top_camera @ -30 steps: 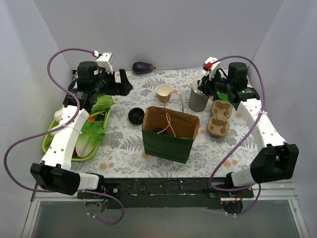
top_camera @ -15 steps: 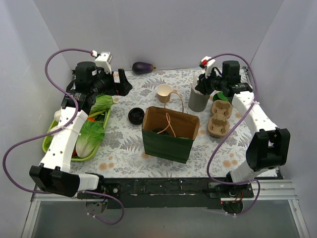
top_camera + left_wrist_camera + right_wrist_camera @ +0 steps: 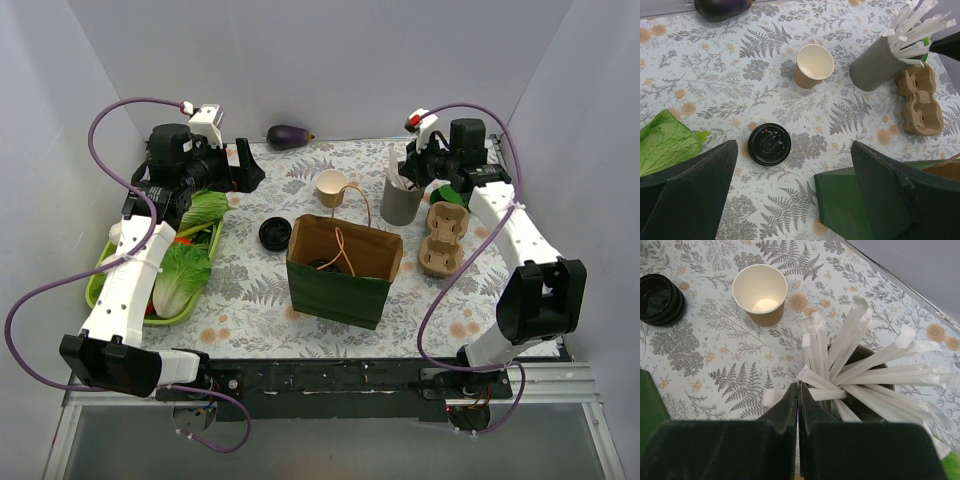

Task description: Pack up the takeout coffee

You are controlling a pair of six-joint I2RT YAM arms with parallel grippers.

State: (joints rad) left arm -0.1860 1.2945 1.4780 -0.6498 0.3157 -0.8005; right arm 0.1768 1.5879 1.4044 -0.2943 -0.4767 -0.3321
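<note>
No lidded tan cup shows plainly in any view. The green bag (image 3: pixel 340 272) stands open mid-table. A dark round shape (image 3: pixel 326 265) lies inside it; I cannot tell what it is. A lidless tan cup (image 3: pixel 332 187) stands behind the bag and also shows in the left wrist view (image 3: pixel 813 65) and the right wrist view (image 3: pixel 760 294). A stack of black lids (image 3: pixel 274 233) lies left of the bag. My left gripper (image 3: pixel 245 170) is open and empty, high over the lids (image 3: pixel 769 144). My right gripper (image 3: pixel 799 386) is shut, its tips against the wrapped straws (image 3: pixel 860 375).
The grey straw holder (image 3: pixel 400 203) stands right of the lidless cup, with a brown cup carrier (image 3: pixel 443 238) beside it. A green tray (image 3: pixel 120 290) of leafy vegetables sits at the left edge. An eggplant (image 3: pixel 289 137) lies at the back wall.
The right arm's elbow has swung inward and its gripper has shifted slightly left over the straw holder. The left gripper has barely moved.
</note>
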